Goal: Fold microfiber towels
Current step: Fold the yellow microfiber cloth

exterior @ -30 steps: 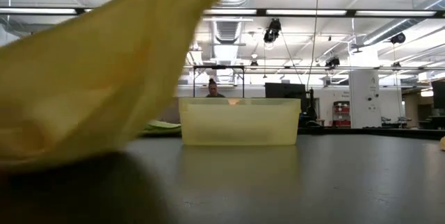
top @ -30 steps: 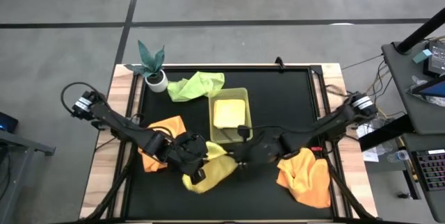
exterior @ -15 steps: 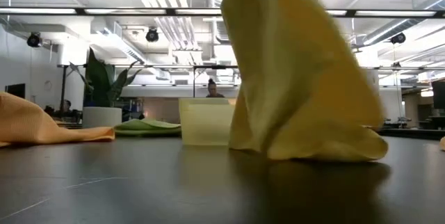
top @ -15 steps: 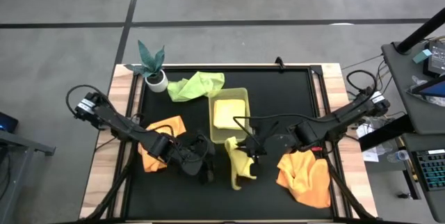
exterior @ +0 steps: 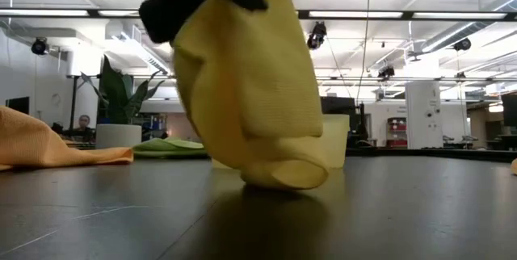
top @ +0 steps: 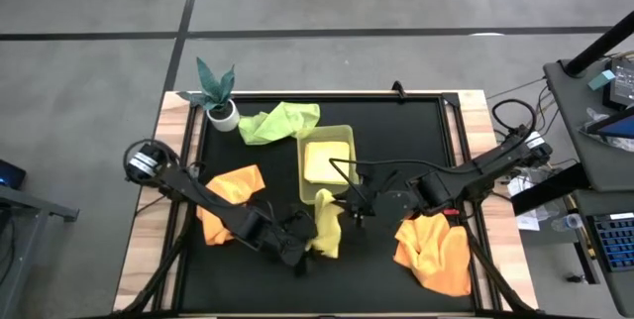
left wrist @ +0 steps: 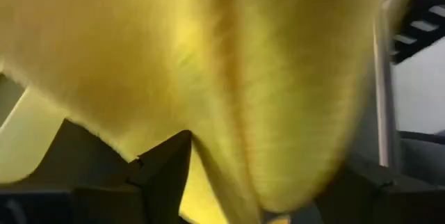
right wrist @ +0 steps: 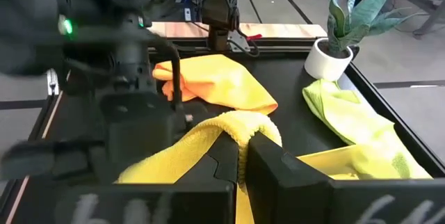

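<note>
On table: right gripper pinches 1 yellow towel (top: 327, 232).

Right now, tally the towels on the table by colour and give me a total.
Orange towels: 2, one by the left arm, one by the right arm
Pale yellow towels: 2, one in the tray, one held up by the right gripper
Light green towels: 1
Total: 5

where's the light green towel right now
In the high view the light green towel lies crumpled at the table's far left, between the potted plant and the tray.
</note>
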{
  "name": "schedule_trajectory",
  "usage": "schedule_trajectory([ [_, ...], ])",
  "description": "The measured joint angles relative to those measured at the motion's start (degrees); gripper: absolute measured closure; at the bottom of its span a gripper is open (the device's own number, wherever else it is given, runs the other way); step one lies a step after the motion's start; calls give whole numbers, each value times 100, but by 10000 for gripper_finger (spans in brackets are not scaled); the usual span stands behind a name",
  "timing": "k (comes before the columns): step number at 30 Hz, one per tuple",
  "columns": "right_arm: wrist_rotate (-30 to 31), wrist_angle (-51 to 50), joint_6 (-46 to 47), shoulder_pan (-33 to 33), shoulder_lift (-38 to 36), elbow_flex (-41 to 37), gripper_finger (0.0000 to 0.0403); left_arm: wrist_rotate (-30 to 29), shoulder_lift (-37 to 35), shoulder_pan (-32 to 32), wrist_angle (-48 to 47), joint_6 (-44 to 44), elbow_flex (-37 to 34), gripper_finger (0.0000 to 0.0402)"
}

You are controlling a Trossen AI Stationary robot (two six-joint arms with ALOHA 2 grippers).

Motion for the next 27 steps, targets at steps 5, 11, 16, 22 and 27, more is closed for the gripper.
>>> schedule_trajectory([
  [5, 0, -32, -2, 0, 0, 0, 394, 175, 156, 1, -663, -407, -2, 133],
  [11, 1, -168, -2, 0, 0, 0, 394, 569, 109, -63, -1016, -564, 0, 137],
  [16, 1, -168, -2, 0, 0, 0, 394, 713, 109, -66, -1080, -531, -2, 211],
  [22, -4, -200, -9, 6, -6, 0, 394, 856, 80, -66, -1167, -476, 0, 384],
  [27, -66, -1023, 152, 132, -46, 300, 394, 858, -346, -125, -1480, -7, 115, 400],
])
